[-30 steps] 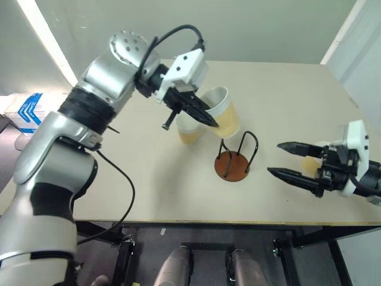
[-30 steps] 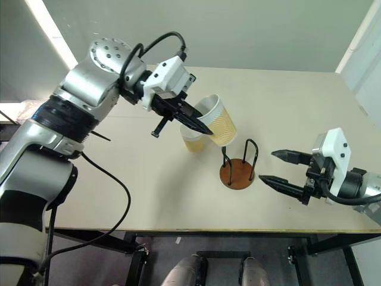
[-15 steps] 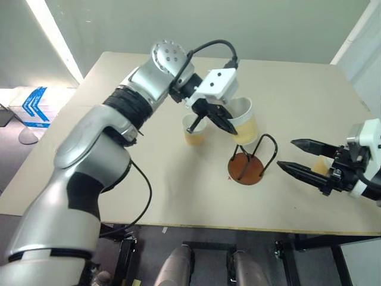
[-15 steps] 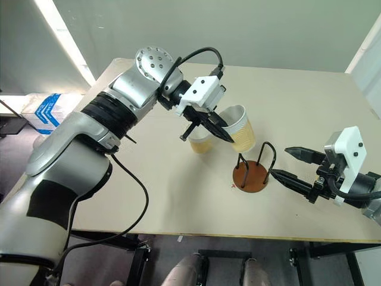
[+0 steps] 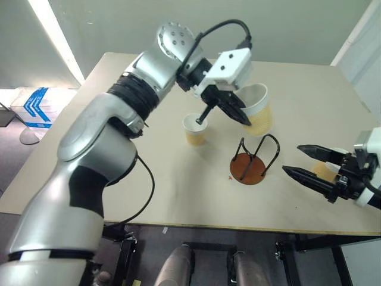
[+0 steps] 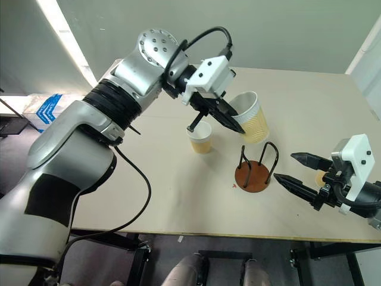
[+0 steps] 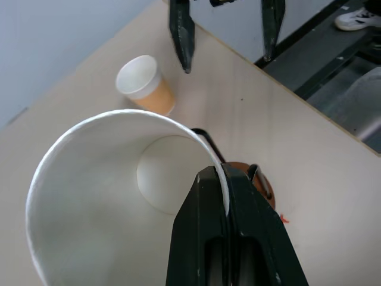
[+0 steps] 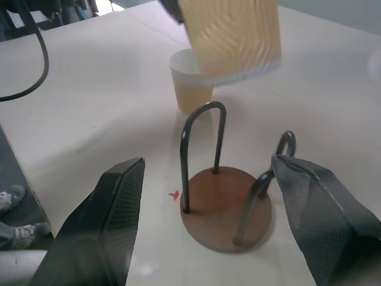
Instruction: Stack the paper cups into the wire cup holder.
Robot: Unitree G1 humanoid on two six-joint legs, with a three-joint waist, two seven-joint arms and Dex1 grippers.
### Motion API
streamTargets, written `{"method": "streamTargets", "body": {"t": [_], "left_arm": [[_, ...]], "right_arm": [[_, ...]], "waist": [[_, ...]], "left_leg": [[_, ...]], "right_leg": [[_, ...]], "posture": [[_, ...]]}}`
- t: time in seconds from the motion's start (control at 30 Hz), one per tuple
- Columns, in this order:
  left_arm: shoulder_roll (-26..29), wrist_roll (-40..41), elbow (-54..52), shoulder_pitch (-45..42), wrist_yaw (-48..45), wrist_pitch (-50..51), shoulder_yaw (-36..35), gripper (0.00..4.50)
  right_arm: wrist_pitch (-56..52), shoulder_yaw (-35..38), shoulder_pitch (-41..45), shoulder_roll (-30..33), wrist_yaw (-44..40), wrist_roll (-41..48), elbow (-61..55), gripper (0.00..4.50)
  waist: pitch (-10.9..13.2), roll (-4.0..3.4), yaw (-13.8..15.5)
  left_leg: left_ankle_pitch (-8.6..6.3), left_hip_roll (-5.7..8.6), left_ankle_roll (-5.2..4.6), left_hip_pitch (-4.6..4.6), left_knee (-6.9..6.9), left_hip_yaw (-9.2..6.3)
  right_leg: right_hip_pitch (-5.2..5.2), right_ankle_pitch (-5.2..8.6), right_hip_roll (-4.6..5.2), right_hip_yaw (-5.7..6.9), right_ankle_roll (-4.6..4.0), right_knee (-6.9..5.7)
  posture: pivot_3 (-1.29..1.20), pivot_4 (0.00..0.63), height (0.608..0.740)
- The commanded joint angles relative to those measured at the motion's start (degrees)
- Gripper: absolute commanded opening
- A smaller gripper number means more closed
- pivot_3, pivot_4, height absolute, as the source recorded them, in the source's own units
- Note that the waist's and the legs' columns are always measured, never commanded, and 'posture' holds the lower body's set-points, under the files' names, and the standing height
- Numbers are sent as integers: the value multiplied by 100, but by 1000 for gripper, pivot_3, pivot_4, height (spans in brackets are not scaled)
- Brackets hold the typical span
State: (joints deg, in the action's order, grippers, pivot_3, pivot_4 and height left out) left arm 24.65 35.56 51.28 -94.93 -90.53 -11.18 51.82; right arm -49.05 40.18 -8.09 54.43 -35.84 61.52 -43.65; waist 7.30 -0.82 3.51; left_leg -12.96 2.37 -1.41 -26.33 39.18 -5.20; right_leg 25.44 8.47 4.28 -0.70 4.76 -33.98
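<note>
Beige table (image 5: 149, 196), grey wall (image 5: 286, 24), dark floor (image 5: 12, 125)

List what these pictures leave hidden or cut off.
- Third paper cup: in the eye views, mostly hidden behind the right gripper.
- Wire cup holder: in the left wrist view, largely covered by the held paper cup and the left gripper.
- Held cup's rim: cut off in the right wrist view.

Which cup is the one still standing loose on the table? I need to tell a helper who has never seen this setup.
Start at the table and find the wire cup holder, a brown disc with two black loops. The loose cup stands upright on the tabletop just to its left. Unlike the cup gripped at its rim by the left tool in the air, nothing holds it.
</note>
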Motion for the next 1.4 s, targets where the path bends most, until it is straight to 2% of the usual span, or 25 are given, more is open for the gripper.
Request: {"method": "streamTargets", "body": {"t": [0.03,0.27,0.47,0.7,0.9,1.0,1.23,1.33,1.4], "left_arm": [[-181,-125,66,-35,-197,-204,8,16],[-534,-505,403,55,-197,-521,80,16],[-727,-922,702,96,-197,-933,209,16],[-1058,-1205,995,79,-197,-1140,32,16],[-1273,-1514,1217,36,-197,-1263,-217,16],[-1334,-1583,1270,-1,-197,-1221,-374,530],[-1396,-1837,1463,-87,-197,-1204,-876,3035],[-1376,-1923,1547,-158,-197,-1208,-1392,4084],[-1305,-1937,1566,-175,-197,-1103,-1765,4084]], "right_arm": [[126,389,-94,47,-84,2,-57,3603],[141,568,-346,-60,62,113,-277,3603],[138,917,-501,-73,180,279,-377,3603],[-6,1491,-348,212,393,493,20,3603],[-81,1488,-373,321,477,543,-11,3603],[-92,1367,-352,331,565,526,-64,3603],[-114,1224,-321,373,684,384,-29,3603],[-145,1010,-169,475,941,111,115,3603],[-243,833,-61,589,1161,-150,245,3603]], "waist": [[0,0,0],[0,1,3],[0,1,1],[0,-1,2],[-1,-3,3],[-1,-3,3],[-1,-3,3],[-1,-3,2],[-1,-4,1]], "left_leg": [[0,0,-1,1,1,2],[-2,-1,-8,11,0,28],[-23,4,-45,29,8,88],[-78,5,-82,21,81,106],[-93,3,-83,25,86,112],[-95,3,-86,25,86,116],[-97,4,-89,26,87,119],[-97,4,-89,27,88,122],[-97,5,-90,27,88,122]], "right_leg": [[-1,0,0,-2,2,0],[-1,3,-1,-27,14,-3],[-1,7,-1,-94,57,-2],[-16,15,1,-107,82,-2],[-21,19,1,-108,88,-3],[-20,21,1,-110,91,-2],[-20,24,1,-111,95,-1],[-20,24,1,-114,96,-1],[-20,25,2,-115,98,-1]], "posture": [[0,150,740],[0,150,740],[0,150,740],[0,150,740],[0,150,740],[0,150,740],[0,150,740],[0,150,740],[0,150,740]]}}
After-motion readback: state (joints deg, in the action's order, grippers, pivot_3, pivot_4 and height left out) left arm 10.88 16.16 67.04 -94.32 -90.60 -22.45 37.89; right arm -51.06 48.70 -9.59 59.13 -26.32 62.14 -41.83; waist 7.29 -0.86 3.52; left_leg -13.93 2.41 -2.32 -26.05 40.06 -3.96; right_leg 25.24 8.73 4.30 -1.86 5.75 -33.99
